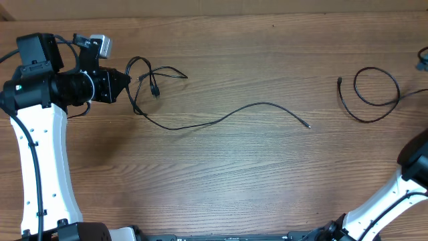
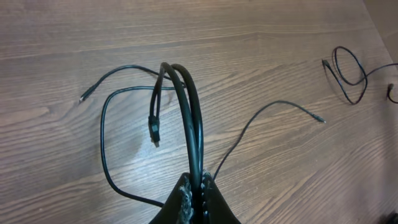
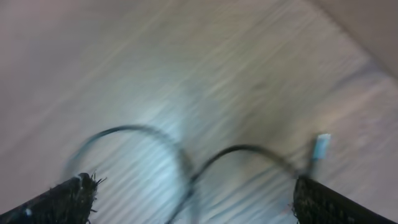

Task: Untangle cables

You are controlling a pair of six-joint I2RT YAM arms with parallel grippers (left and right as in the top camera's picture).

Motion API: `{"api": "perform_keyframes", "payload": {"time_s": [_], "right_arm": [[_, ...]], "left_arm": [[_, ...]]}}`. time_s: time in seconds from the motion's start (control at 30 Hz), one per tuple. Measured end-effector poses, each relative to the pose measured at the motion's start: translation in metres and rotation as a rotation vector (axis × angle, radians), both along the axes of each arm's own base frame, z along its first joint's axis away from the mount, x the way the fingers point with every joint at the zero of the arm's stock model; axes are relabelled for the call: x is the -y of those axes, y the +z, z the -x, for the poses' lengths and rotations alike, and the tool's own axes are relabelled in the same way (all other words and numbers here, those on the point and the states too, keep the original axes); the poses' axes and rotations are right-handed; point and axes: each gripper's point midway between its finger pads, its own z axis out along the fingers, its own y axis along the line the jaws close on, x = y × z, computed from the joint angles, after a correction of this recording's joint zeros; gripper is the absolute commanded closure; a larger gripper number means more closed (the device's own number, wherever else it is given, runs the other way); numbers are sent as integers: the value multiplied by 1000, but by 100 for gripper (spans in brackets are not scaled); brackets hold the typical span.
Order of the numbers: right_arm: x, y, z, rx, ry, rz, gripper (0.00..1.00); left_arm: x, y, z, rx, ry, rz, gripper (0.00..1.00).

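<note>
My left gripper (image 1: 126,84) (image 2: 196,190) is shut on a doubled black cable (image 2: 186,106), which arches up from the jaws. That cable's loose tangle (image 1: 152,75) lies just right of the gripper, with a plug (image 2: 154,132) hanging down. One long strand (image 1: 234,114) runs right across the table to a small tip (image 1: 307,125). A second black cable (image 1: 374,90) lies in a loop at the far right, apart from the first. My right gripper (image 3: 196,185) is open wide well above the table, to the right of that cable's loop (image 3: 242,150). The view is blurred, and a silver plug (image 3: 321,147) shows near the right finger.
The wooden table (image 1: 221,174) carries only the cables. The left arm's white link (image 1: 40,161) stands along the left edge, the right arm's (image 1: 394,194) at the bottom right. A dark object (image 1: 422,60) sits at the right edge.
</note>
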Motion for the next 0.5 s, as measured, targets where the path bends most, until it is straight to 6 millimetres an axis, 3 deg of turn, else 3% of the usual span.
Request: {"api": "perform_keyframes", "payload": {"time_s": [0.13, 0.23, 0.4, 0.5], "right_arm": [[-45, 30, -8, 83, 98, -125, 0], [-74, 37, -10, 88, 150, -192, 0], [-130, 16, -19, -6, 221, -228, 0], [-150, 1, -16, -89, 169, -196, 0]], "left_arm": [[-1, 1, -2, 11, 1, -4, 96], [-1, 2, -3, 17, 2, -7, 96], [-2, 3, -4, 25, 2, -10, 96], [-2, 3, -5, 25, 2, -10, 96]]}}
